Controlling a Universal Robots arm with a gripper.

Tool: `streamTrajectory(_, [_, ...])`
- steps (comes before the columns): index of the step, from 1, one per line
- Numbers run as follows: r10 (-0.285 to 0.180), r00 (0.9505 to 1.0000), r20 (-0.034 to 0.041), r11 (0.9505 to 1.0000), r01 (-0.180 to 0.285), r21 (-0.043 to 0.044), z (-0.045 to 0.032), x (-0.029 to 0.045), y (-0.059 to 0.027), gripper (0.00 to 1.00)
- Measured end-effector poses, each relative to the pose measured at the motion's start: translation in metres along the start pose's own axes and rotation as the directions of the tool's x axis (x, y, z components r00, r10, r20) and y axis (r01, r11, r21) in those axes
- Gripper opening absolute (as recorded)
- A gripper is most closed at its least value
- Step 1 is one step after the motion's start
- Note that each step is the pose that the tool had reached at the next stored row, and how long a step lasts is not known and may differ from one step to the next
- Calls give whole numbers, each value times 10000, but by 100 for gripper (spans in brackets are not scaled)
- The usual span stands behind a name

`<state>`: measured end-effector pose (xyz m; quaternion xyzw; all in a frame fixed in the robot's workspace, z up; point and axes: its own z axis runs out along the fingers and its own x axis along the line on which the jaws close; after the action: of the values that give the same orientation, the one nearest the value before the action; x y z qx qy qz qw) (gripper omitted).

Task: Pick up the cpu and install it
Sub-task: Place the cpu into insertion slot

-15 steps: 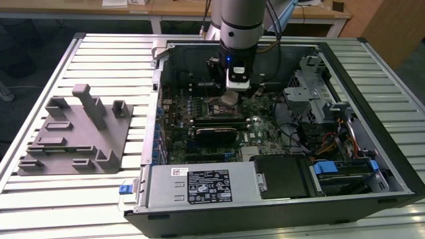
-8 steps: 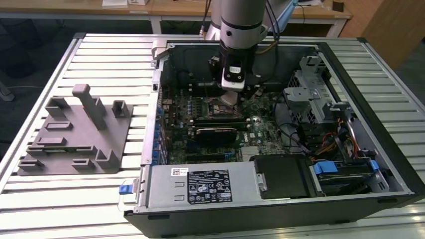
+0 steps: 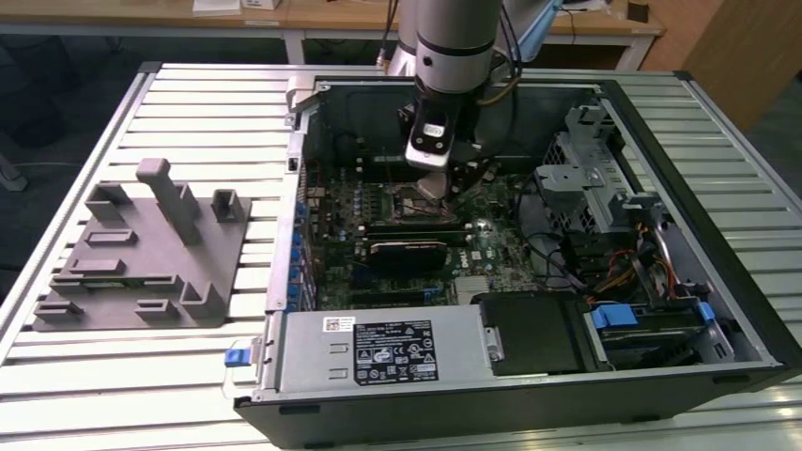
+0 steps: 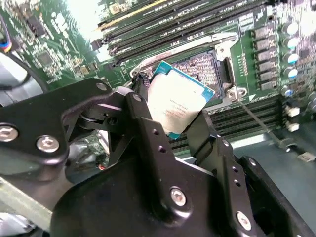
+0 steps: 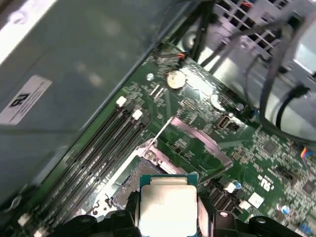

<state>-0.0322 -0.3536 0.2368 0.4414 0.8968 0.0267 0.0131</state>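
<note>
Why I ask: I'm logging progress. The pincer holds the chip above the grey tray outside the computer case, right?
Not quite. The pincer holds the chip above the open socket inside the computer case, not above the grey tray; the second wrist view shows it.

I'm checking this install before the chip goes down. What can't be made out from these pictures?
Underside of the cpu: faces away in both wrist views.
The socket: second wrist view, partly hidden behind the cpu that the gripper holds.
One cpu edge: first wrist view, cut off by the picture's edge.
Gap between cpu and socket: exterior view, too small, with the gripper in front.
</note>
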Motion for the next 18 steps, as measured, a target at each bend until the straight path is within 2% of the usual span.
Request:
streamTrajectory(5, [897, 9960, 54, 9960, -897, -2, 4, 0, 0, 55])
streamTrajectory(9, [1625, 9867, 97, 9867, -1625, -8, 13, 0, -1, 55])
streamTrajectory(14, [2503, 9681, 150, 9682, -2503, -19, 25, 0, -2, 55])
streamTrajectory(18, [3207, 9470, 191, 9472, -3207, -32, 36, 0, -2, 55])
